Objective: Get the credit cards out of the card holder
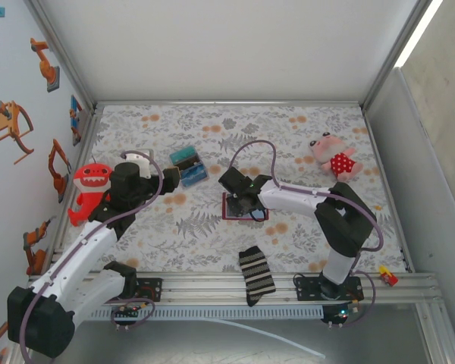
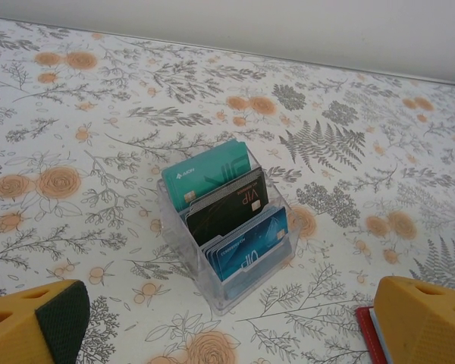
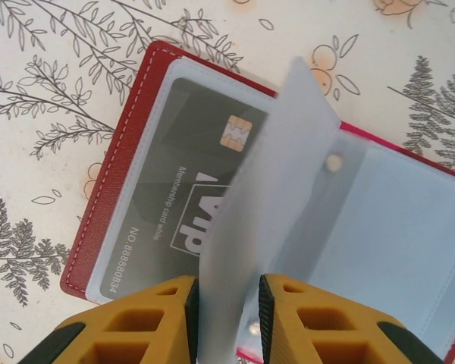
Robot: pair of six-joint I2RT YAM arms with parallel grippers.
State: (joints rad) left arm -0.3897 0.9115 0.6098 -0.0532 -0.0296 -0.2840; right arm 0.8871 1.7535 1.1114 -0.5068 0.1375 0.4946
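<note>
Jaws: right gripper (image 3: 227, 292) is part open around a clear sleeve (image 3: 288, 136); left gripper (image 2: 227, 322) gapes.
A grey card (image 3: 174, 174) sits pocketed in the card holder (image 3: 110, 189); you've yet to pull it.

The small dark-red folding card holder (image 3: 115, 189) lay open and flat on the floral tabletop (image 3: 45, 152), one translucent plastic sleeve (image 3: 280, 167) lifted from its spine. A dark grey plastic credit card (image 3: 186, 178) with a gold chip lay tucked in a clear pocket inside one cover. Teal, black and blue plastic cards (image 2: 227, 212) stood upright in a clear box (image 2: 231, 296) nearby.
</note>
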